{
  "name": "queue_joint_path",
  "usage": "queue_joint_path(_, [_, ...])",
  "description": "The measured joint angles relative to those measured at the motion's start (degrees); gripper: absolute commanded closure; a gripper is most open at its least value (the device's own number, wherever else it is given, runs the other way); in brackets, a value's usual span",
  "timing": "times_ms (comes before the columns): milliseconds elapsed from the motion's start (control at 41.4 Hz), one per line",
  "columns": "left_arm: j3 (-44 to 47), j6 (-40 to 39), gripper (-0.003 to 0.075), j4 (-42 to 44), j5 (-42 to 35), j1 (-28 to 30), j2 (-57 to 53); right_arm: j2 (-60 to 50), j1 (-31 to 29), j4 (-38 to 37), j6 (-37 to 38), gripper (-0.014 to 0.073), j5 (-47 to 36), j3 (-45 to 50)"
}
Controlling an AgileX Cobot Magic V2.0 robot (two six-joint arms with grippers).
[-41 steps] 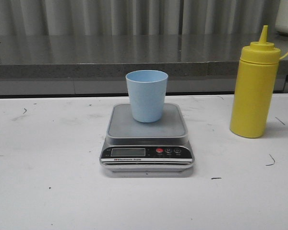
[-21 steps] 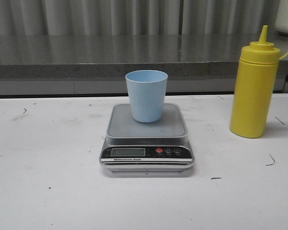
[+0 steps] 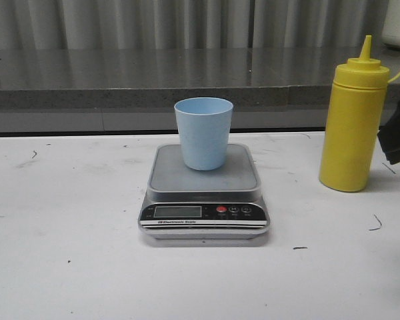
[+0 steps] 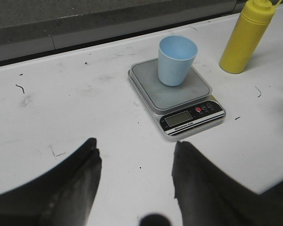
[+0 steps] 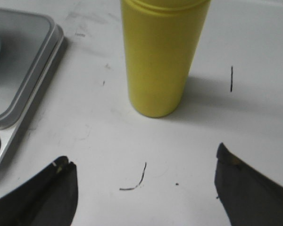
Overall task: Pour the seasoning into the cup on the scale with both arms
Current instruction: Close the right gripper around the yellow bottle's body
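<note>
Right wrist view: right gripper (image 5: 144, 188) jaws spread wide, empty; seasoning (image 5: 162, 52) upright on counter (image 5: 254, 42) dead ahead, near, not between them; right arm nearer. Left gripper (image 4: 134, 174) released too, well back from cup (image 3: 203, 133) on scale (image 3: 204, 200).

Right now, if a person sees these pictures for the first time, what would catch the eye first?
Probably the tall yellow seasoning bottle, standing upright on the white table to the right of the scale. Next, the pale blue cup, upright on the scale's platform at the centre. The right gripper faces the bottle with open jaws, not touching it.
</note>
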Motion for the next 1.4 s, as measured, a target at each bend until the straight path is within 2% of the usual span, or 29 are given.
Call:
queue_joint_path(121, [0.00,0.00,0.0365,0.00,0.00,0.00,0.00,4.65,0.00,0.10,0.05,-0.0017,-10.92,1.91])
queue_joint_path(338, [0.00,0.00,0.0365,0.00,0.00,0.00,0.00,14.69,0.00,0.44,0.39,-0.0017,-24.96,2.05])
queue_joint_path(677, [0.00,0.00,0.0365,0.00,0.00,0.00,0.00,27.66,0.00,-3.78,7.25,-0.0017,-46.91,1.86])
queue_joint_path(822, [0.00,0.00,0.0365,0.00,0.00,0.00,0.00,31.63,0.00,-3.99,7.56,-0.0017,-49.54,-0.11])
queue_joint_path(1281, [0.00,0.00,0.0365,0.00,0.00,0.00,0.00,41.39,0.00,-1.01,7.59,-0.0016,-50.13,-11.55])
queue_joint_path(1402, [0.00,0.00,0.0365,0.00,0.00,0.00,0.00,43.37,0.00,-1.01,7.59,0.0057,-50.13,-14.25])
